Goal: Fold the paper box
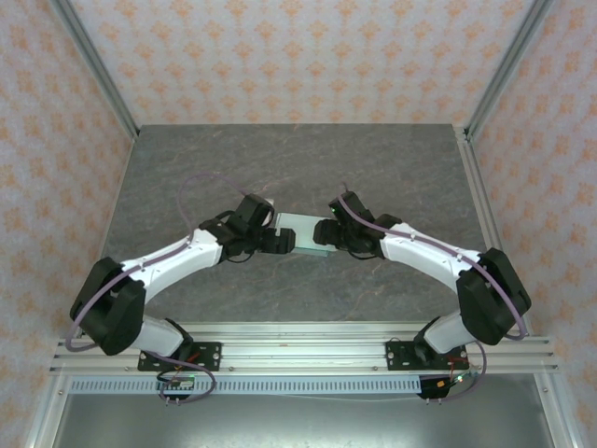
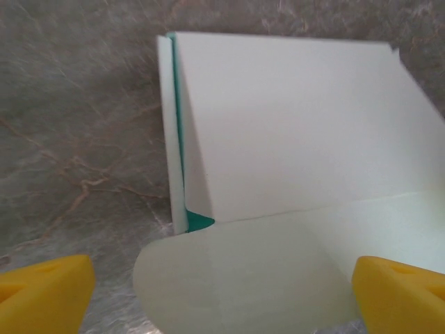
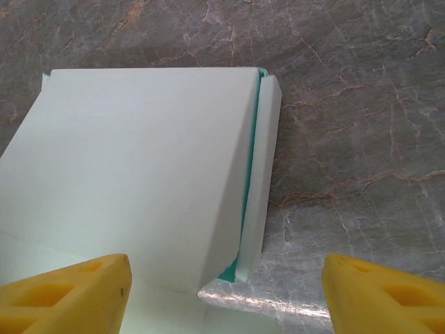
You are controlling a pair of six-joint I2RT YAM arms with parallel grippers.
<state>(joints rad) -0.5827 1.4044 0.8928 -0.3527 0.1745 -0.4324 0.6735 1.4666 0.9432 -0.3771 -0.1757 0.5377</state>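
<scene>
Card of pale mint, folded into a shallow paper box (image 1: 302, 231), is found flat on the grey marbled table (image 1: 233, 168), directly between the two tools, which are brought in from opposite sides.

Ahead of the left gripper (image 2: 221, 298) the broad top panel (image 2: 299, 125) is seen sloping away. At its near edge a crease is met, and from that crease a rounded tab (image 2: 243, 278) is spread toward the tool, lying between the yellow fingertips (image 2: 45, 296). The jaws are held wide apart. One tip is set over bare table, clear of the tab's curved edge; the other is placed over the card at the opposite side, and contact there cannot be judged. Along the panel's left edge a narrow side wall (image 2: 165, 132) is stood up, and a sliver of darker teal (image 2: 198, 221) is exposed in the gap behind it.

Ahead of the right gripper (image 3: 226, 296) the same panel is shown with its far edge straight and its corners square. A narrow side wall (image 3: 264, 167) is raised along the right edge, again with teal showing in the seam. These jaws are also kept apart and nothing is clamped: one tip is laid over the card's near part, the other over bare table well to the side of the wall.

Open table is left beyond the box's far edge and outward of both side walls. Farther out, the surface is bounded by aluminium posts (image 1: 93, 56) and patterned backdrop panels (image 1: 308, 56).
</scene>
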